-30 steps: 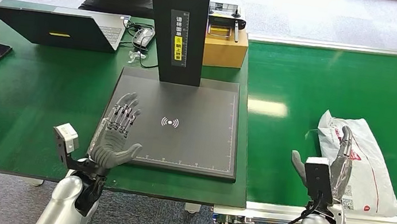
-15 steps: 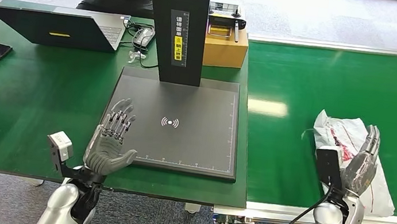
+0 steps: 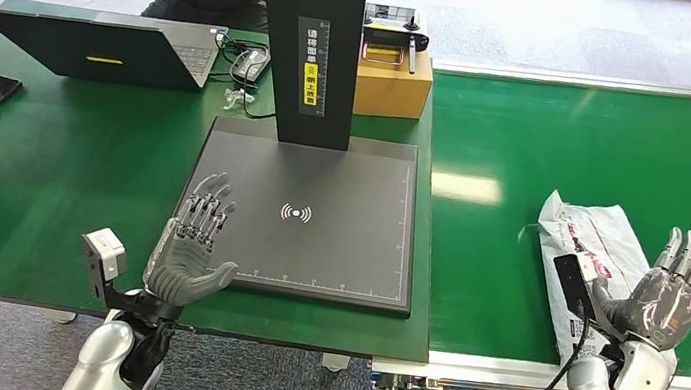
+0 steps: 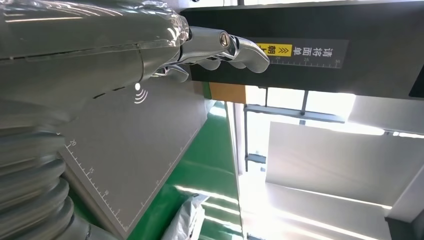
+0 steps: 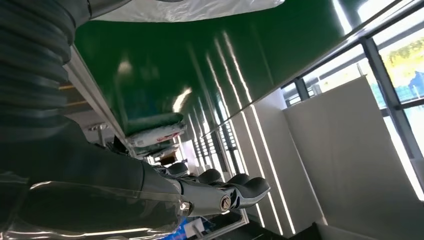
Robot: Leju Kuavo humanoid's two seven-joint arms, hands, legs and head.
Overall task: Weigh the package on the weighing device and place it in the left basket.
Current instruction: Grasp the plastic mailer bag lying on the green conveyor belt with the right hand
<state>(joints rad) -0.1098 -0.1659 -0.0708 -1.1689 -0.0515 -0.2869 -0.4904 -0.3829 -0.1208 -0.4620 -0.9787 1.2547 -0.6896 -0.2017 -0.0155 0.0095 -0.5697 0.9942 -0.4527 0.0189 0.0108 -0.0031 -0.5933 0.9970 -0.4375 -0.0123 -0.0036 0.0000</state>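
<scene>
now the right hand [image 3: 666, 293] has its fingers spread wide, empty, just beside the white package [image 3: 583, 257] lying on the green conveyor belt [image 3: 610, 149]. likewise the left hand [image 3: 192, 245] is spread, empty, over the near-left corner of the dark weighing device [image 3: 318, 217].

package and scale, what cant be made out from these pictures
- The package: in the head view the right hand and its wrist camera cover its near end; whether the hand touches it cannot be told.
- Label print on the package: too small to read.
- Any weight readout: none legible on the weighing device; its column is cut off by the top edge.
- The left basket: not seen.
- Left hand: open beside the plate's near corner; contact unclear.
</scene>
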